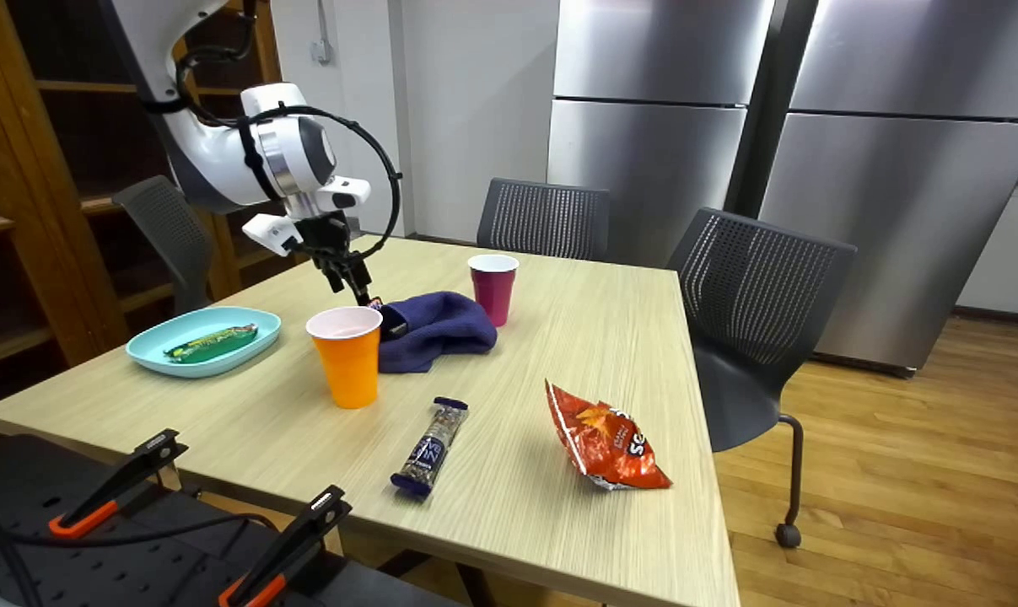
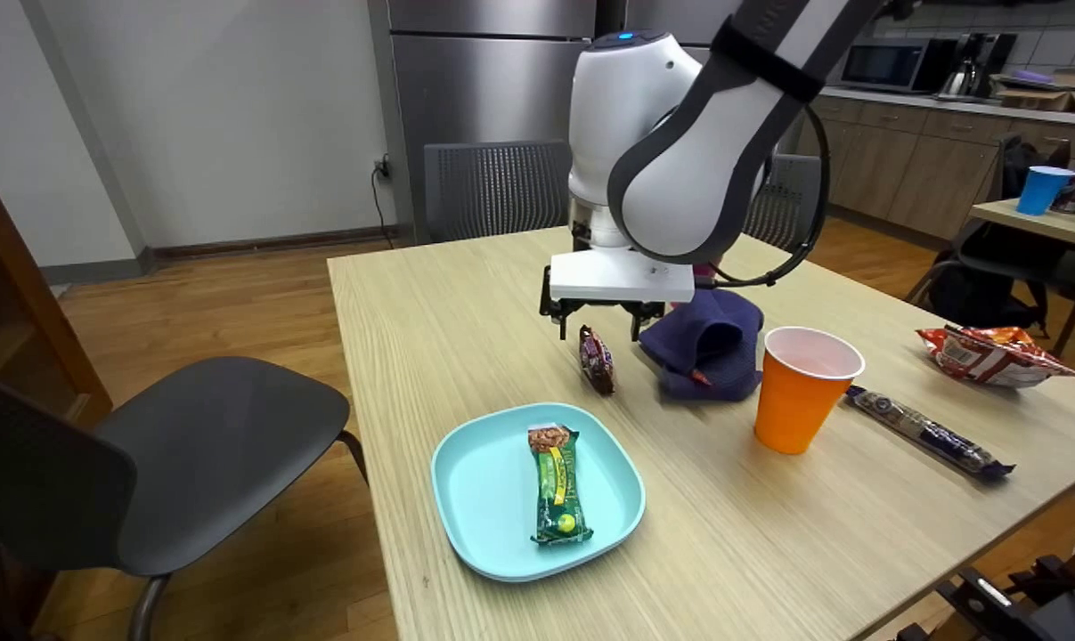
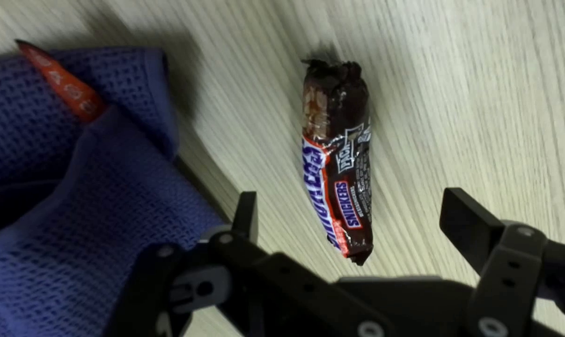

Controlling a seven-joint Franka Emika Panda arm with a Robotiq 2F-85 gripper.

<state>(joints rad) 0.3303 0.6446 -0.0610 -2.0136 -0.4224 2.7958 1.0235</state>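
Note:
My gripper [image 3: 355, 210] is open and empty, its fingers wide apart above the table. A brown Snickers bar [image 3: 341, 164] lies on the table below and between the fingers, apart from them. In an exterior view the gripper [image 2: 599, 328] is just above the bar [image 2: 597, 361]. The gripper also shows in an exterior view [image 1: 351, 291], where the bar is mostly hidden. A folded purple cloth [image 3: 109, 187] lies beside the bar; it also shows in both exterior views [image 1: 445, 324] [image 2: 715, 334]. A red pointed tip [image 3: 69, 89] pokes out of its fold; the rest is hidden.
A turquoise plate [image 2: 461, 499] holds a green-wrapped bar [image 2: 557, 490]. An orange cup [image 1: 350, 371] and a magenta cup [image 1: 493, 295] stand near the cloth. A dark-ended wrapped bar [image 1: 431, 447] and a red chip bag [image 1: 605, 443] lie on the table. Chairs [image 1: 757, 303] surround it.

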